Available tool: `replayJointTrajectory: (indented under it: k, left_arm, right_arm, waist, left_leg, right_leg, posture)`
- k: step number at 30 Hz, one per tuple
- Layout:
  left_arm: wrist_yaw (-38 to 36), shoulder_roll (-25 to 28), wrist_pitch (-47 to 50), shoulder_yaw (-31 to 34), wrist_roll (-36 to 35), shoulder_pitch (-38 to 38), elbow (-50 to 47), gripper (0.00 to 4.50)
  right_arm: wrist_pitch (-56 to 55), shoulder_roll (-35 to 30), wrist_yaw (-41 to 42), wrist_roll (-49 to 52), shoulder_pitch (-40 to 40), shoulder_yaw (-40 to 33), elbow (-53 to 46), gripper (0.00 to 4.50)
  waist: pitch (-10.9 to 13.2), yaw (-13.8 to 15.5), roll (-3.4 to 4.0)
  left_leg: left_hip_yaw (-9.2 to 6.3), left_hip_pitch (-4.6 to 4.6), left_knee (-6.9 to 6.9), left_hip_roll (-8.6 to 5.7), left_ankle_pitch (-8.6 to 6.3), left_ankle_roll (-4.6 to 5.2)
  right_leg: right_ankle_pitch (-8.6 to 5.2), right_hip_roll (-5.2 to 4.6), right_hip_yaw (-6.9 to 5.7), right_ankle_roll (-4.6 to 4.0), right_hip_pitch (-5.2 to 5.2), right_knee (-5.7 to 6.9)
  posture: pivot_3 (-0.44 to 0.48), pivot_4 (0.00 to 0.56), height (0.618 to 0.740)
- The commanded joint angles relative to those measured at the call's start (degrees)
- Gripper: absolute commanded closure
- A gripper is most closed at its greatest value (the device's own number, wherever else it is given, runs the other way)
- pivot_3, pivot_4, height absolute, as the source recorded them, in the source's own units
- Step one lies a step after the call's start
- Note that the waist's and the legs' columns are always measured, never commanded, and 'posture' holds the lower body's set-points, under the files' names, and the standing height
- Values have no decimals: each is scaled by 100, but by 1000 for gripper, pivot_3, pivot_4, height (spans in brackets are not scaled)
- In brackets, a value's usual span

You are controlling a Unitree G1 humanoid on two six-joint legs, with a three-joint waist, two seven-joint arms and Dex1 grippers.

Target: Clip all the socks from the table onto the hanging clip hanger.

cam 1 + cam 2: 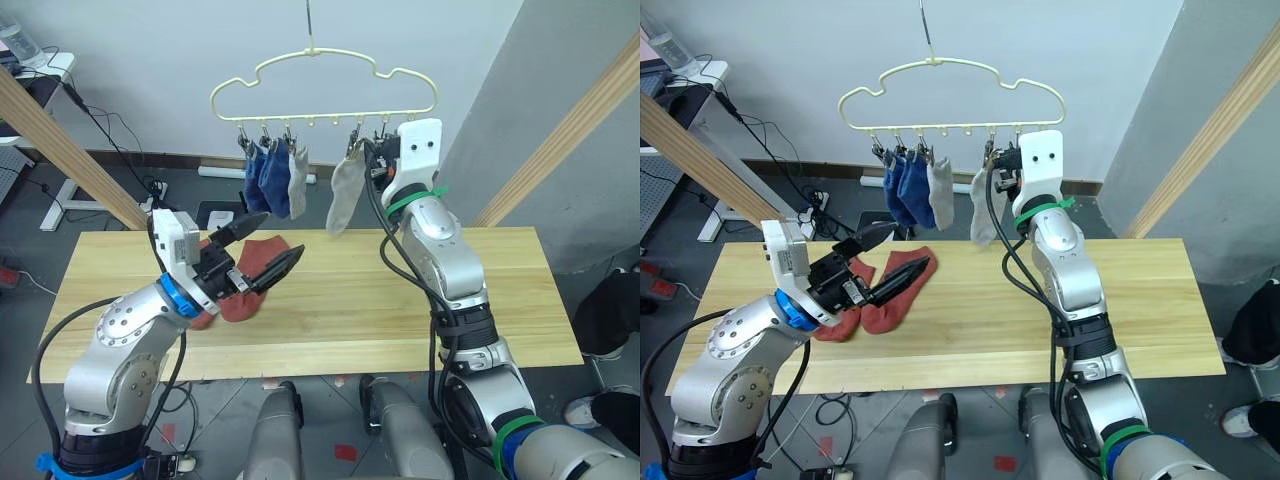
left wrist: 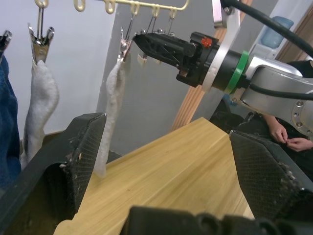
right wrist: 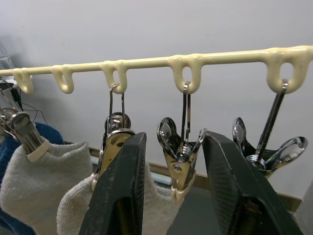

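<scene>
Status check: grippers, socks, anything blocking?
Left gripper open over two red socks. Right gripper open at a hanger clip. Four socks hung. Nothing blocking.

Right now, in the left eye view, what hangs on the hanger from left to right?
Blue socks → grey sock → bare hooks → second grey sock → right gripper up at the clips.

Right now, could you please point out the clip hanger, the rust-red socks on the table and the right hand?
clip hanger (image 1: 322,62): left eye view, on the frame's top wire.
rust-red socks (image 1: 892,308): right eye view, on the nearer sock's middle.
right hand (image 3: 172,182): right wrist view, midway between its fingertips.
</scene>
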Motion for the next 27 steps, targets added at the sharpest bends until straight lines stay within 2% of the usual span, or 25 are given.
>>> replayJointTrajectory:
  k: [1,10,24,27]
  left_arm:
    - [59,-60,-114,-27,3,12,-307,0]
    - [141,-69,-84,-34,2,82,-414,0]
    - [167,-72,-64,-40,-16,123,-461,0]
    - [166,-75,-56,-51,-22,130,-467,0]
  right_arm:
    - [-112,70,-46,-25,-250,-16,-56,2698]
    - [-158,205,-105,5,-503,-44,216,2698]
    - [-53,288,-24,117,-469,-111,211,2698]
    - [-55,284,-37,125,-484,-157,230,3351]
  waist:
    - [0,0,0]
    - [0,1,0]
    - [0,2,0]
    - [0,2,0]
  left_leg:
    - [0,0,0,0,0,0]
    - [-1,0,0,0,0,0]
    - [-2,-1,0,0,0,0]
    - [-2,-1,0,0,0,0]
  right_leg:
    - [0,0,0,0,0,0]
    - [0,0,-1,0,-1,1]
    - [0,0,-2,0,0,1]
    - [0,0,-2,0,0,1]
  posture:
    - [35,326,740]
    - [43,326,740]
    - [48,324,740]
    - [48,325,740]
